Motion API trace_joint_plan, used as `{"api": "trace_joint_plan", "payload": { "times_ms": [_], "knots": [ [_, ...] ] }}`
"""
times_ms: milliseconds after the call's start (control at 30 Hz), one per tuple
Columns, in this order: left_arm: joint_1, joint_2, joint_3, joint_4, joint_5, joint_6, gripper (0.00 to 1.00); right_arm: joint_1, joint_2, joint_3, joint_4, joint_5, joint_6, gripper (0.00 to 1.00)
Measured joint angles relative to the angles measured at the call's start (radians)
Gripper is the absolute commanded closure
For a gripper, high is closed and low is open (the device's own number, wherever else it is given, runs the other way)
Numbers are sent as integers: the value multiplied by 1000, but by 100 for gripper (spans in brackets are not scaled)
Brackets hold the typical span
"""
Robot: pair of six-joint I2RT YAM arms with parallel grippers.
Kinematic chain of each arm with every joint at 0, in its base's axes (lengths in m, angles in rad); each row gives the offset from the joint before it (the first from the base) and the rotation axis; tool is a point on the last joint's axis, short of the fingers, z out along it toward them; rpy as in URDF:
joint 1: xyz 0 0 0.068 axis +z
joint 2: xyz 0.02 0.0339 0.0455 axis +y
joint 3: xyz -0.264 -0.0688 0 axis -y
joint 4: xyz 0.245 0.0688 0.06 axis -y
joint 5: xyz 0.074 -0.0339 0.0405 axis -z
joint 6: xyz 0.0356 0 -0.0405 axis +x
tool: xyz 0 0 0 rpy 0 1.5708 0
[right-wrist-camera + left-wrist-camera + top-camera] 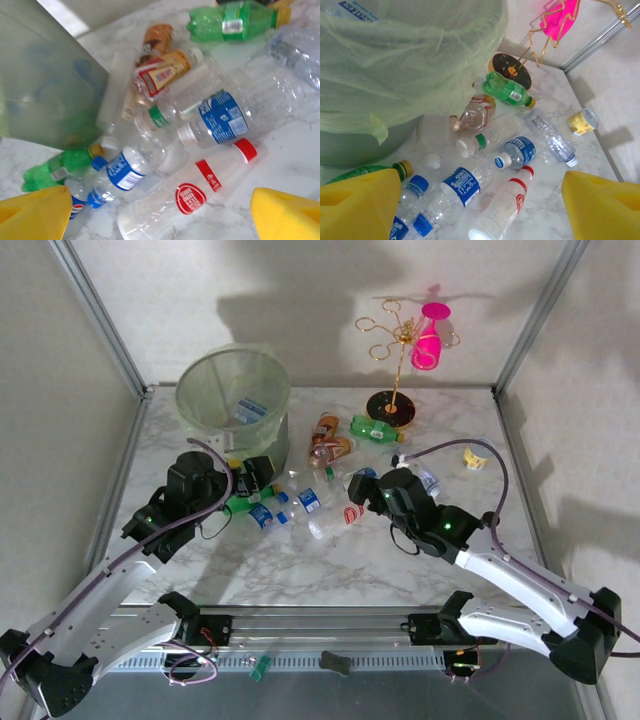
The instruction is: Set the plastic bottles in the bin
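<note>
Here the left hand (258, 478) and right hand (366, 492) hover wide open, empty, over the bottles (312, 502).

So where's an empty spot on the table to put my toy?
The front strip of the table, between the bottles and the near edge, is bare. So is the back right, between the gold stand and the little yellow cup. It is crowded beside the bin, where bottles pile up.

A white tabletop (330, 570) veined with grey marble patterning sits between pale, off-white walls (300, 290). Aluminium posts (100, 318) rise at the back corners, and a metal rail (320, 628) runs along the near edge. Soft shadows fall across the back wall.
</note>
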Motion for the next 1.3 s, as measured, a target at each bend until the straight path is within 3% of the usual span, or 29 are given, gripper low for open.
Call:
{"api": "trace_joint_plan", "payload": {
  "times_ms": [300,600,1033,1300],
  "knots": [
    [0,2,-72,43,-27,10,18,-26,101,-12,-65,-9,138,13],
    [0,-1,-81,55,-30,31,18,-157,152,-29,-53,-102,218,13],
    [0,-21,-92,79,-24,34,18,-356,379,-20,100,-210,330,14],
    [-2,-21,-100,90,-12,34,18,-426,520,27,202,-246,369,14]
  ]
}}
